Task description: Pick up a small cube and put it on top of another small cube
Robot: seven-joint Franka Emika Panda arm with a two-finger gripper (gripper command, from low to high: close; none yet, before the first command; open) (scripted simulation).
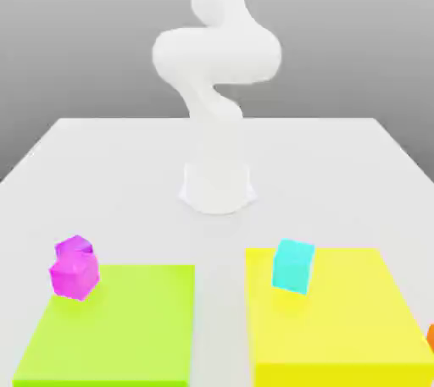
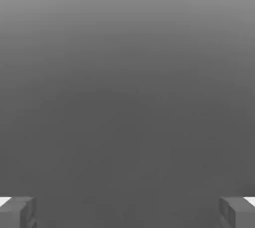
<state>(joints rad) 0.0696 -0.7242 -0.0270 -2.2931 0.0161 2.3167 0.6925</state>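
Orange cube peeks in at the exterior view's right edge, cut off by the frame, just beside the yellow pad. A cyan cube sits tilted on that pad's far part. On the exterior view's left, a magenta cube rests at the far corner of the green pad, with a purple cube touching it from behind. The white arm rises from its base on the desk, behind both pads and well apart from every cube. In the hand view the end effector stands wide open, empty, its two fingertips at opposite sides against plain grey.
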